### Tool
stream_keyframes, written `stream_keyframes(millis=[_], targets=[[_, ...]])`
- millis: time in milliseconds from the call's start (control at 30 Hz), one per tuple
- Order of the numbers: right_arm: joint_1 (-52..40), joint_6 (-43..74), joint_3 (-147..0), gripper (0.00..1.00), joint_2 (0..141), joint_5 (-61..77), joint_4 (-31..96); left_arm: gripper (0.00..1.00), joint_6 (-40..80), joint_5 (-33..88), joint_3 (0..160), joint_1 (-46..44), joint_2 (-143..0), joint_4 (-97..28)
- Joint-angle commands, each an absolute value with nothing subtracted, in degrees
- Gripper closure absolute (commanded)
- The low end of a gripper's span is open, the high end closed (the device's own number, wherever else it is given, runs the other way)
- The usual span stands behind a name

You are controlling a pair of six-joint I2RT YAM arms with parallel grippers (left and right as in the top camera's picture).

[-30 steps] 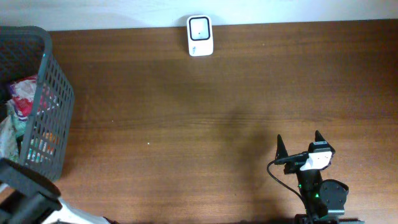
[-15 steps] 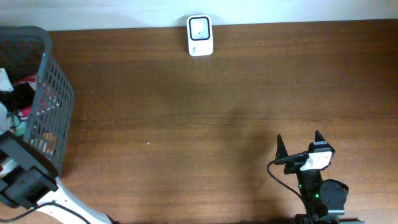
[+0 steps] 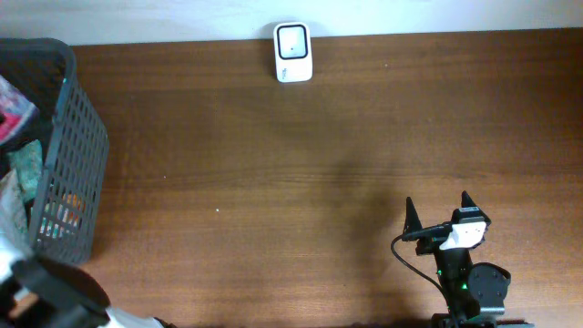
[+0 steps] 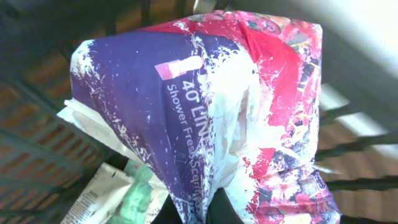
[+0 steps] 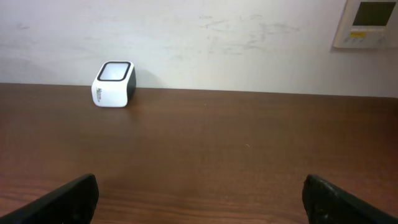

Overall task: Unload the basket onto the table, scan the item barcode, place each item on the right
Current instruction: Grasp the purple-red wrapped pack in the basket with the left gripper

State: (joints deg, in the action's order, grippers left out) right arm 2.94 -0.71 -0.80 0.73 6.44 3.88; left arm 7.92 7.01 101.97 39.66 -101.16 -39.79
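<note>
The packet (image 4: 205,106), purple, red and white, sits pinched between the closed fingers of the left gripper (image 4: 205,211), above the basket (image 3: 77,146). The grasp looks done; carrying it to the scanner (image 3: 292,52) remains. The right gripper (image 5: 208,202) gapes wide and empty, with the scanner well ahead of it.

The packet (image 4: 205,112) is glossy crinkled plastic, the table (image 3: 319,182) matt grained wood, the scanner (image 3: 292,52) smooth white plastic

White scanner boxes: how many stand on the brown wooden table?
1. The white box-shaped scanner with a dark window stands at the middle of the far edge of the brown wooden table. The dark mesh basket at the left edge may hide more.
</note>
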Motion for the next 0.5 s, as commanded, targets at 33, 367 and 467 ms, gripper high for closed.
stream_keyframes(millis=[33, 367, 467], targets=[[2.6, -1.1, -0.3, 0.01, 0.4, 5.9, 4.1, 1.00, 14.9, 17.1, 103.4, 39.9, -90.3, -37.5], [2.6, -1.1, -0.3, 0.01, 0.4, 5.9, 4.1, 1.00, 24.7, 42.6, 103.2, 19.9, -85.0, -35.8], [2.6, -1.1, -0.3, 0.01, 0.4, 5.9, 4.1, 1.00, 14.4, 33.8, 103.1, 8.8, -85.5, -43.2]])
